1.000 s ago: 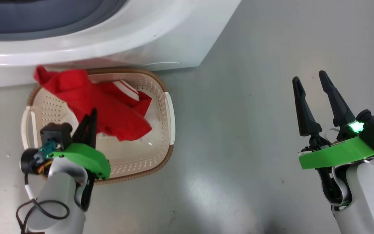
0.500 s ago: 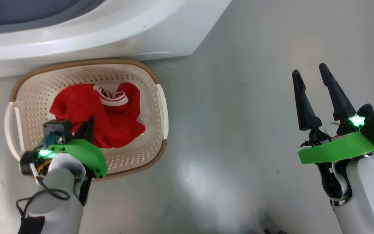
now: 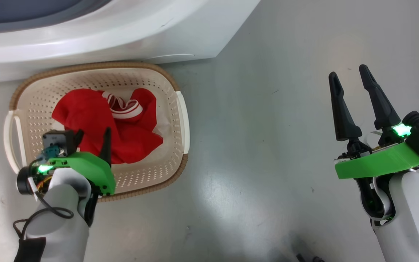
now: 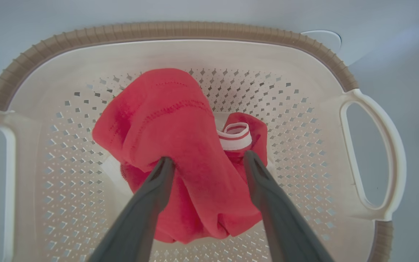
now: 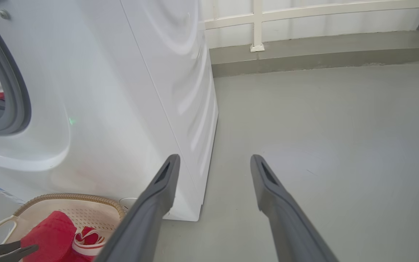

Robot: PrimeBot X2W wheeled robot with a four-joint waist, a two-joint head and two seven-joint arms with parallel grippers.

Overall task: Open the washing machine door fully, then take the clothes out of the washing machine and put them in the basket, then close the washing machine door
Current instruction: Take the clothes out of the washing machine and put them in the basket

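Observation:
The cream basket (image 3: 181, 120) stands on the floor in front of the white washing machine (image 3: 122, 40). Red clothes (image 3: 93, 116) with white-striped trim lie bunched inside it. My left gripper (image 3: 91, 141) hangs open just over the near side of the pile. In the left wrist view its fingers (image 4: 158, 182) straddle the red clothes (image 4: 166, 120) without pinching them. My right gripper (image 3: 347, 72) is open and empty over bare floor, far to the right. The right wrist view shows the machine's grey rubber ring (image 5: 13, 91) with a scrap of red and white inside. The washing machine door is out of view.
Grey floor (image 3: 267, 127) stretches open between the basket and my right arm. In the right wrist view, the machine's side panel (image 5: 180, 72) stands left of my right gripper (image 5: 215, 158), and a low wall with a white rail (image 5: 304, 14) lies beyond.
My left gripper has opened and let go of the red garment. The garment hung across the basket's far rim a second ago; it now lies inside. The head camera shifted slightly.

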